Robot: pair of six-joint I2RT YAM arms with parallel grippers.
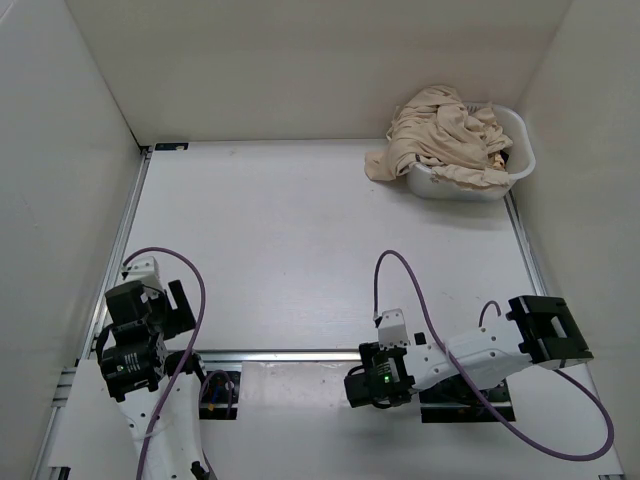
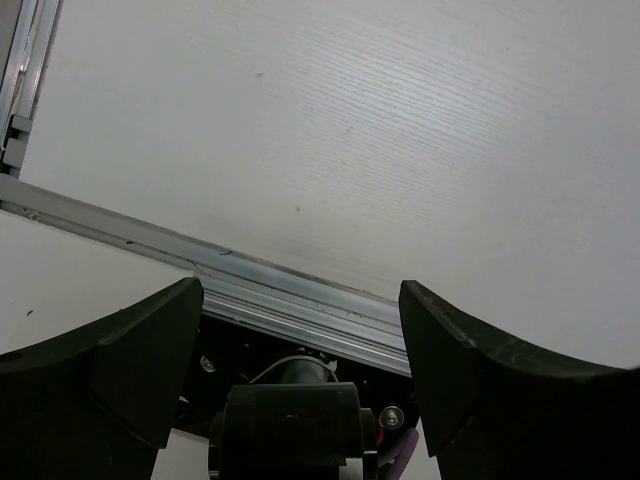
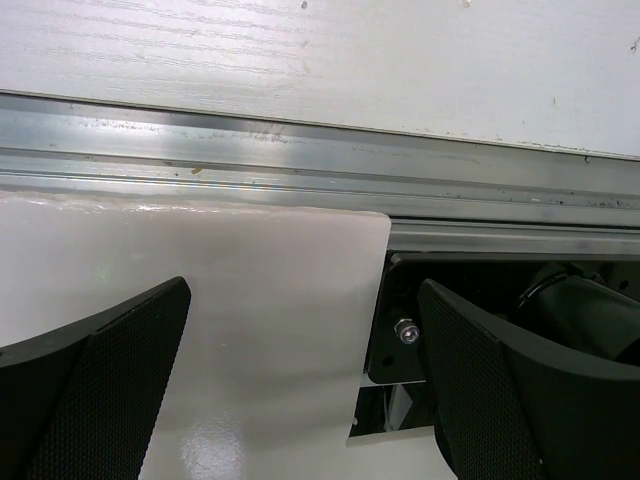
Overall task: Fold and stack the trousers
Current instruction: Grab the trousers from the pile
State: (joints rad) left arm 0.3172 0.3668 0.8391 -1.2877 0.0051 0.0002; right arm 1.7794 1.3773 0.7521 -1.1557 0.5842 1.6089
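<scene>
Beige-tan trousers (image 1: 440, 135) lie in a crumpled heap in the white laundry basket (image 1: 520, 140) at the far right corner of the table, with one part hanging over its left rim onto the table. My left gripper (image 1: 135, 375) is folded back at the near left edge, open and empty; its wrist view shows bare table, the metal rail and black hardware between its fingers (image 2: 140, 350). My right gripper (image 1: 362, 388) rests at the near edge right of the middle, open and empty, over the rail (image 3: 300, 160). Both are far from the trousers.
White walls close in the table on the left, back and right. A metal rail (image 1: 280, 355) runs along the near edge between the arm bases. Purple cables (image 1: 400, 270) loop off both arms over the near part of the table.
</scene>
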